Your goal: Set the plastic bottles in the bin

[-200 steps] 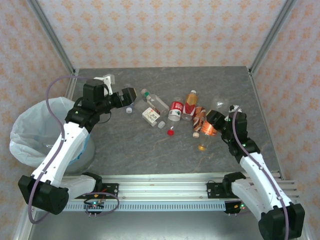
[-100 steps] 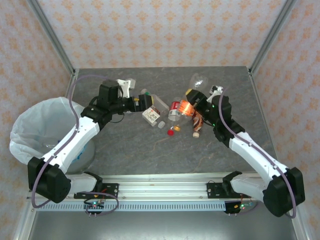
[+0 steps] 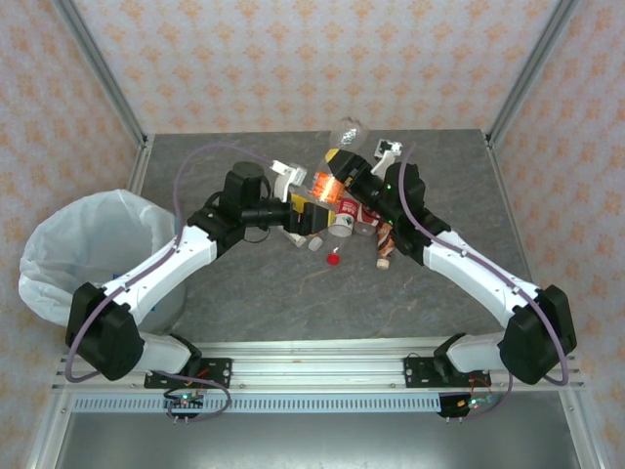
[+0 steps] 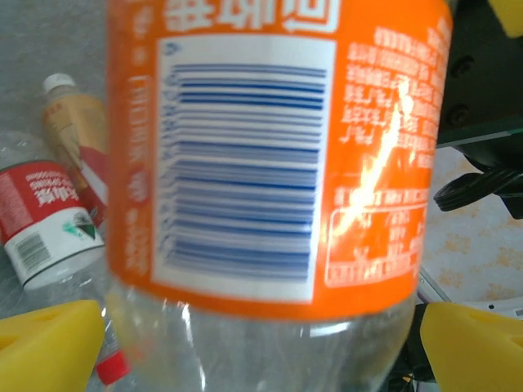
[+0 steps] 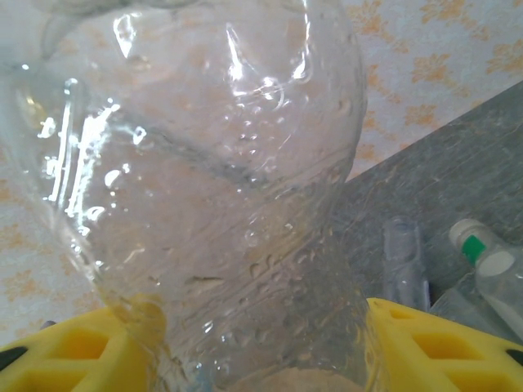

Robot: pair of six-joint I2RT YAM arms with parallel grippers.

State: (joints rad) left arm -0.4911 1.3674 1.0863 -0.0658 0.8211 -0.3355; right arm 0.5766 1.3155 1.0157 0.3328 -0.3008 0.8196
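table (image 3: 225, 283): flat grey slab with a mottled, stone-like face.
bin (image 3: 168, 293): round and grey, off the table's left edge, well apart from the bottles; lined with a thin, crinkled, see-through white bag (image 3: 44, 259).
held bottle (image 3: 327, 183): clear, dimpled plastic with a glossy orange label and a printed barcode; it was lifted above the far middle of the table, tilted, with its rounded clear end pointing away from the arms.
right gripper (image 3: 342, 168): yellow fingers closed around the clear waist of the held bottle.
left gripper (image 4: 261, 335): jaws at their widest, one blunt yellow finger on each side of the held bottle's clear part; i could not tell if they touched it.
red-label bottle (image 4: 45, 220): lying on the table, beside a tan bottle (image 4: 78, 135) with a white cap.
clear bottle (image 5: 490, 269): on its side, white cap with a green ring.
red cap (image 3: 333, 259): small, round and on the neck of a clear bottle lying on the table, just nearer than the pile.
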